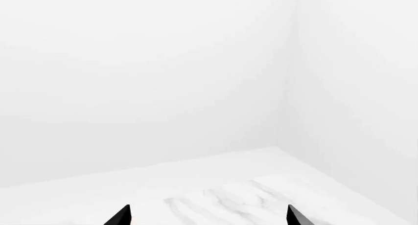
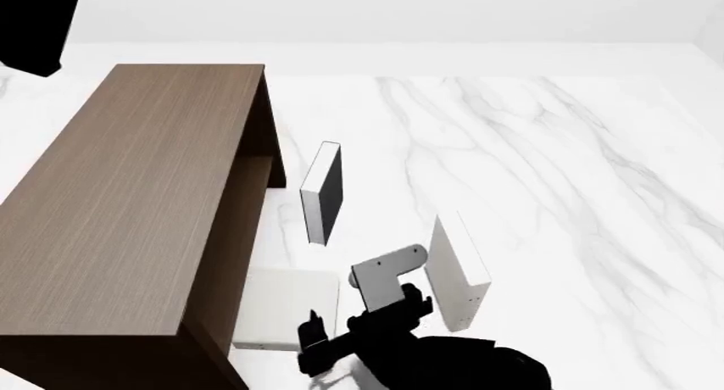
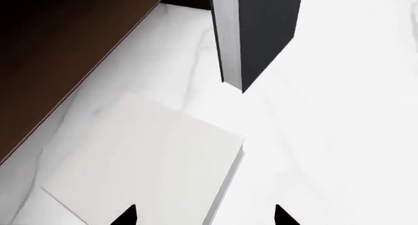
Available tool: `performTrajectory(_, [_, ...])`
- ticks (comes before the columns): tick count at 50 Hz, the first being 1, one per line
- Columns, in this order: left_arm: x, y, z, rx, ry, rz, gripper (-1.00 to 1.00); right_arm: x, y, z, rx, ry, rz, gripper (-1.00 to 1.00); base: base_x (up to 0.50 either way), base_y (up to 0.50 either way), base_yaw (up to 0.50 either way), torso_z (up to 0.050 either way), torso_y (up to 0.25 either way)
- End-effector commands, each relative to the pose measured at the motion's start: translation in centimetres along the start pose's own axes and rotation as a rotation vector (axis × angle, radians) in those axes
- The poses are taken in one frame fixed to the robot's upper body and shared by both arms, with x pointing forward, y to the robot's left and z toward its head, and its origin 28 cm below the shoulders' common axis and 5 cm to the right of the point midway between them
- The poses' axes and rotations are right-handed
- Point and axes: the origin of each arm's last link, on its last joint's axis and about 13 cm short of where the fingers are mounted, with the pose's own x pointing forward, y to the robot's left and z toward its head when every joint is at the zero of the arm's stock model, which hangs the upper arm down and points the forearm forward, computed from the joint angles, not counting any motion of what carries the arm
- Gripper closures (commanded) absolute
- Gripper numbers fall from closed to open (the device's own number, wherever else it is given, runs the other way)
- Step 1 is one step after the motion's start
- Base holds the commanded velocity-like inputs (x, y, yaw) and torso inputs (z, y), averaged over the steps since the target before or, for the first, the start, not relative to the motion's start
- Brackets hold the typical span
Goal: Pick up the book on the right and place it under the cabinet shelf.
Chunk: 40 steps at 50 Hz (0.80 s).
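A plain off-white book (image 2: 288, 309) lies flat on the marble floor against the open front of the dark-brown cabinet (image 2: 136, 195). Its left edge is hidden below the cabinet top. A bit of the cabinet shelf (image 2: 270, 171) shows inside. My right gripper (image 2: 362, 320) hovers open just above the book's right edge. In the right wrist view the gripper (image 3: 205, 216) has one fingertip over the book (image 3: 144, 161) and the other over bare floor. My left gripper (image 1: 207, 216) is open and empty, facing a white wall.
A book with a black face (image 2: 322, 191) stands upright in front of the cabinet and also shows in the right wrist view (image 3: 261, 29). Another pale book (image 2: 456, 275) stands upright just right of my right wrist. My left arm (image 2: 34, 25) is raised at far left.
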Motion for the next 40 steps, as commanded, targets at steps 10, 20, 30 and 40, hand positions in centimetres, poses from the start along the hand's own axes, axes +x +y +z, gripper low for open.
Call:
performTrajectory(10, [0.4,0.0,0.0,-0.001,0.008,-0.004,-1.0,2.0,-1.4,-1.8,-0.224,-0.125,-0.082,-1.0,0.0,0.0,0.0,0.0,0.0])
performTrajectory(20, [0.3,-0.1,0.1,0.001,0.007,-0.006,-1.0,2.8,-2.5,-1.3,-0.307,-0.157,-0.139,-1.0,0.0,0.0,0.0,0.0,0.0])
performTrajectory(30, [0.3,-0.1,0.2,0.004,0.001,-0.005,-1.0,4.1,-3.4,-1.0,-0.373,-0.164,-0.222,-1.0,0.0,0.0,0.0,0.0,0.0])
performTrajectory(40, [0.3,-0.2,0.2,0.006,-0.001,-0.002,-1.0,4.7,-3.8,-1.4,-0.415,-0.145,-0.272,-1.0,0.0,0.0,0.0,0.0,0.0])
